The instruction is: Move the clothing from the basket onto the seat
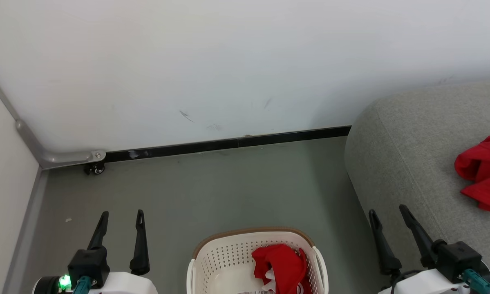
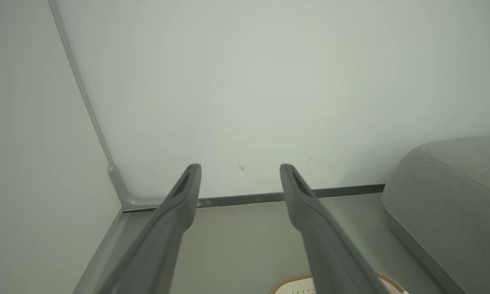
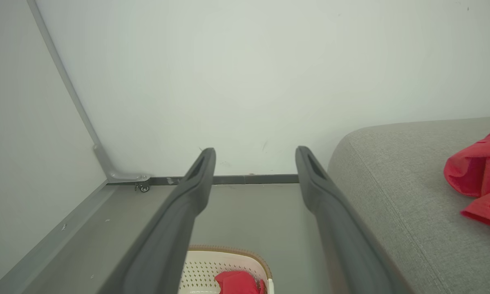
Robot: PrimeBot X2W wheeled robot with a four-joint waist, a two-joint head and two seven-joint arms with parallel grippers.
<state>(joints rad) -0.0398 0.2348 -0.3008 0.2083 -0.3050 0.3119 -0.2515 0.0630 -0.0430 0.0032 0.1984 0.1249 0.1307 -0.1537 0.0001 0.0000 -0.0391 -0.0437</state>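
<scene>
The cream perforated basket with a brown rim stands on the floor at the bottom centre, and red clothing with white trim is bunched in its right half. Another red garment lies on the grey seat at the right. My left gripper is open, left of the basket and above the floor. My right gripper is open beside the seat's front edge, right of the basket. The right wrist view shows the basket, clothing and seat. The left wrist view shows my open left gripper.
A white wall with a dark baseboard closes the far side. A pale panel with a grey metal rail and a small caster closes the left. Grey floor stretches between wall, basket and seat.
</scene>
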